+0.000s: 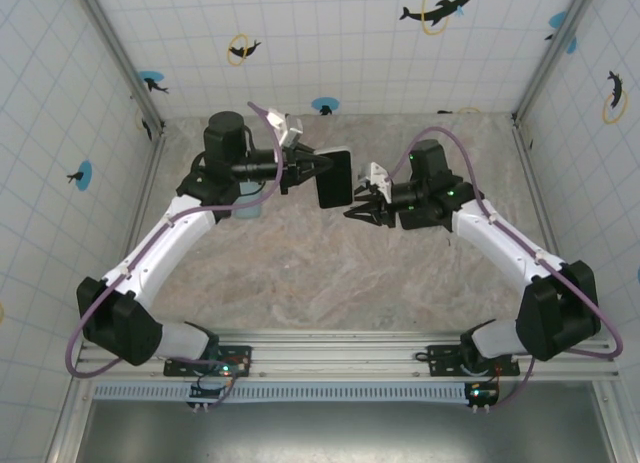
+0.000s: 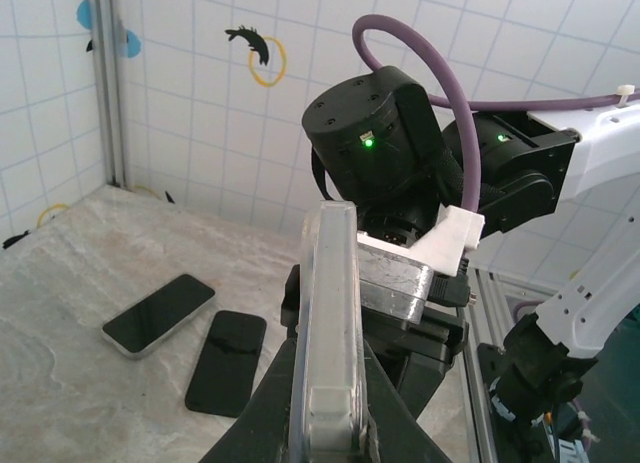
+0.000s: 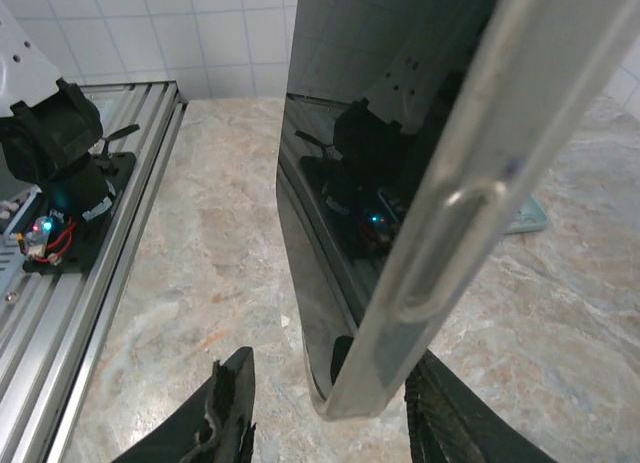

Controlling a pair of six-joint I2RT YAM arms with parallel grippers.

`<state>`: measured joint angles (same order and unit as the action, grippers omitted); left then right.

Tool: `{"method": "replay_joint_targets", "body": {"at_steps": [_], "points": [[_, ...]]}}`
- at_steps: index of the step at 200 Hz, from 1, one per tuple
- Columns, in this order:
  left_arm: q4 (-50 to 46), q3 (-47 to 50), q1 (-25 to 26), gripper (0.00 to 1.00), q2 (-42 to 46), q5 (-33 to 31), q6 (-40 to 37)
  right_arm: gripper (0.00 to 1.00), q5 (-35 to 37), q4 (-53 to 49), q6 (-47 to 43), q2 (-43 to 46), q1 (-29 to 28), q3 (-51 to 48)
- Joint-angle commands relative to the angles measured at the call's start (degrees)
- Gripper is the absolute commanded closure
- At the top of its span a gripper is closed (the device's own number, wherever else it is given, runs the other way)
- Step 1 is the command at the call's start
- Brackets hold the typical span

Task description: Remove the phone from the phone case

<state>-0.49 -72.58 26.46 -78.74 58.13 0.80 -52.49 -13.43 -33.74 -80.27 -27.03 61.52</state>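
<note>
The phone stands on edge in mid-air, its dark screen glossy. A clear phone case rims it.

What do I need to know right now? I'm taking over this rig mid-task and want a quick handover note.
Left gripper: shut on the phone, holding it off the table. The clear phone case is on it.
Right gripper: open, with its jaws either side of the phone's free end and not clamped.
A silver-edged handset and a black handset lie flat on the table.
Done: the cased phone is raised between the arms.
Left: grip it with the right gripper and work the phone out of the case.
</note>
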Motion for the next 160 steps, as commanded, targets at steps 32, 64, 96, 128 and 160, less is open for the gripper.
{"method": "replay_joint_targets", "body": {"at_steps": [32, 64, 96, 128, 160], "points": [[2.03, -1.63, -0.56, 1.00, 2.46, 2.44, -0.80, 0.70, -1.65, -0.27, -1.93, -1.10, -0.75, 2.82], [3.48, -1.17, -0.57, 1.00, 2.28, 3.33, 0.70, 0.72, -1.55, 0.98, -1.62, -0.95, -1.00, 2.93], [3.48, -1.10, -0.57, 1.00, 2.23, 3.61, 1.11, 0.73, -1.61, 1.37, -1.29, -1.21, -0.86, 3.17], [3.57, -0.83, -0.57, 1.00, 2.25, 3.48, 1.40, 0.75, -1.76, 2.24, -0.28, -1.45, -0.76, 3.27], [4.69, -0.64, -0.60, 1.00, 1.97, 4.01, 2.54, 0.78, -1.96, 2.54, 0.07, -1.56, -0.70, 3.17]]}}
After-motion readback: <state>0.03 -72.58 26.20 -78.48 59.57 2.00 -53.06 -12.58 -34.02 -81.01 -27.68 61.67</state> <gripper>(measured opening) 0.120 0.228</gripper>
